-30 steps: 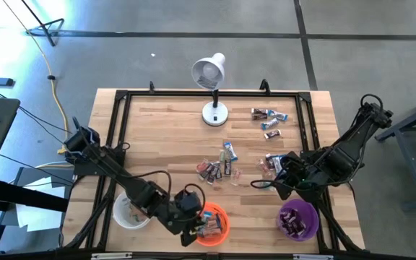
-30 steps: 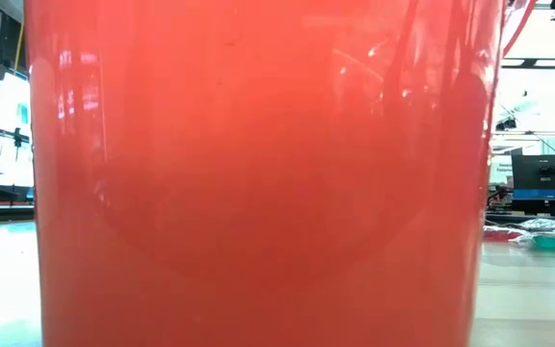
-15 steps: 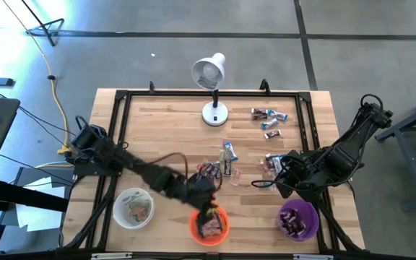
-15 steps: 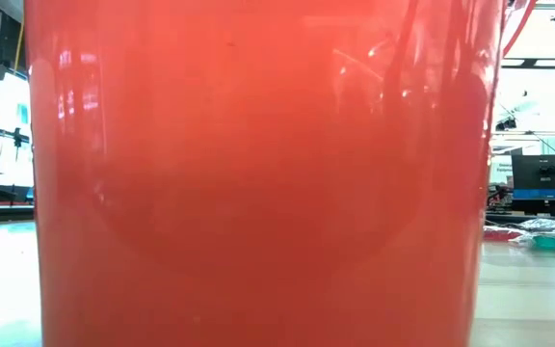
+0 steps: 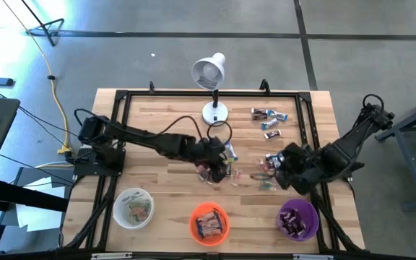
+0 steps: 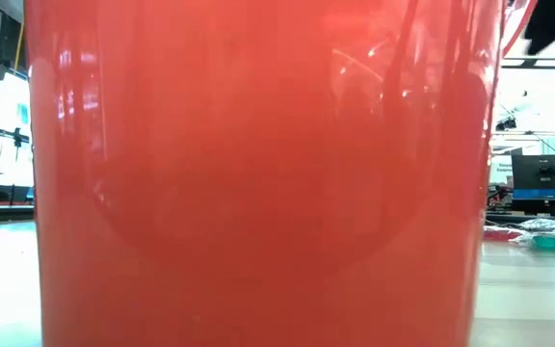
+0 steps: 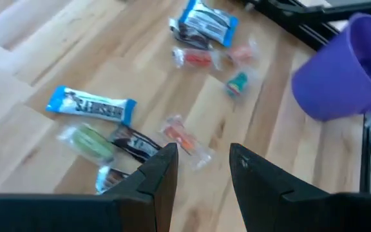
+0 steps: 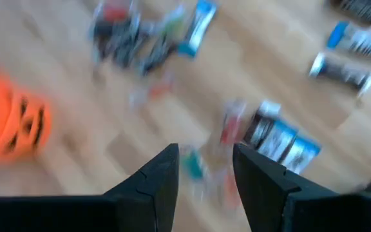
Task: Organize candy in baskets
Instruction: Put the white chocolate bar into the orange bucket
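Left gripper [image 7: 201, 171] fingers spread, a clear gap between them, nothing held. It hangs over the middle heap of candy [image 5: 215, 170] at table centre. Just ahead of the fingers in the left wrist view: a clear wrapper with an orange-red sweet [image 7: 184, 138], a dark wrapper [image 7: 134, 143], a green one [image 7: 90, 140], a blue bar [image 7: 92, 107]; farther off a larger blue-and-dark bar [image 7: 205, 24] and a small green sweet [image 7: 239, 82].

Right gripper [image 8: 203, 174] fingers also spread and empty, over loose candies on the right half of the table, beyond the purple basket [image 5: 298, 219]. Its view is blurred; blue-ended bars [image 8: 282, 140] and a red-tinted clear wrapper [image 8: 230, 129] lie ahead of the fingers.

Candy elsewhere: a third group [image 5: 269, 120] near the far right edge, well apart from both grippers. Wrappers are shiny blue, dark brown-red, silver, greenish.

Baskets in a row along the near edge: white basket [image 5: 133, 207] holding pale and greenish pieces, orange basket [image 5: 209, 222] holding reddish ones, purple basket holding dark ones.

White desk lamp [image 5: 210, 83] stands at the far edge of the wooden table [image 5: 165, 123], just behind the left arm.

Low view mostly blocked by the orange basket's wall [image 6: 258, 173] against the lens
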Robot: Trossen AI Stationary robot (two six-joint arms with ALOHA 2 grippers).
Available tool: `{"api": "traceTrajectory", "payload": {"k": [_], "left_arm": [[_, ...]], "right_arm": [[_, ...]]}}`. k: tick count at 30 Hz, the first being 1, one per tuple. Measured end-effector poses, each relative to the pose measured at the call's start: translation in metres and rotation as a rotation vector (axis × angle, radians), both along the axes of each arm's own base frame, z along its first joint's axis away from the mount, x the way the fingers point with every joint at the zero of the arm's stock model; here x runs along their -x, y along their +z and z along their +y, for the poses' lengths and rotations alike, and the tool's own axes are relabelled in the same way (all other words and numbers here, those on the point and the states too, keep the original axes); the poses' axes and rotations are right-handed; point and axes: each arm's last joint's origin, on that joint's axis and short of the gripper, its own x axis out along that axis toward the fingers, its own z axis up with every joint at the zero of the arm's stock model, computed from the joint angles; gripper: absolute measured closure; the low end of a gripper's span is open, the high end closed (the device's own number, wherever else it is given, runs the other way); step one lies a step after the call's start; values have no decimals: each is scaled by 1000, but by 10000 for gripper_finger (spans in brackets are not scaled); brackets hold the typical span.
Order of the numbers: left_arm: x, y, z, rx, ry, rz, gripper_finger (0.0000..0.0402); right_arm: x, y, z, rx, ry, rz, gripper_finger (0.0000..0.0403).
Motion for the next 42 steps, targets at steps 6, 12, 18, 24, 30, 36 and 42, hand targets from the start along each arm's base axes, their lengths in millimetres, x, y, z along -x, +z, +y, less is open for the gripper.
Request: {"api": "traceTrajectory", "payload": {"k": [6,12,18,24,30,36,42], "left_arm": [[1,-3,18,4,43,48,273],[8,-9,21,-7,45,139,273],[17,-15,22,-36,27,259,273],[22,-21,23,-102,-50,317,273],[27,-28,24,-128,-75,363,273],[41,-26,24,-262,-31,458,273],[70,-21,26,-338,32,528,273]], "right_arm": [[-26,4,-26,45,-55,-72,263],[-53,11,-46,-25,92,-146,263],[-64,6,-69,-52,56,-102,263],[-84,-8,-78,-136,83,-46,263],[-118,-31,-90,-163,146,-25,263],[-135,-55,-110,-172,187,62,263],[-143,-54,-130,-186,196,-16,263]]}}
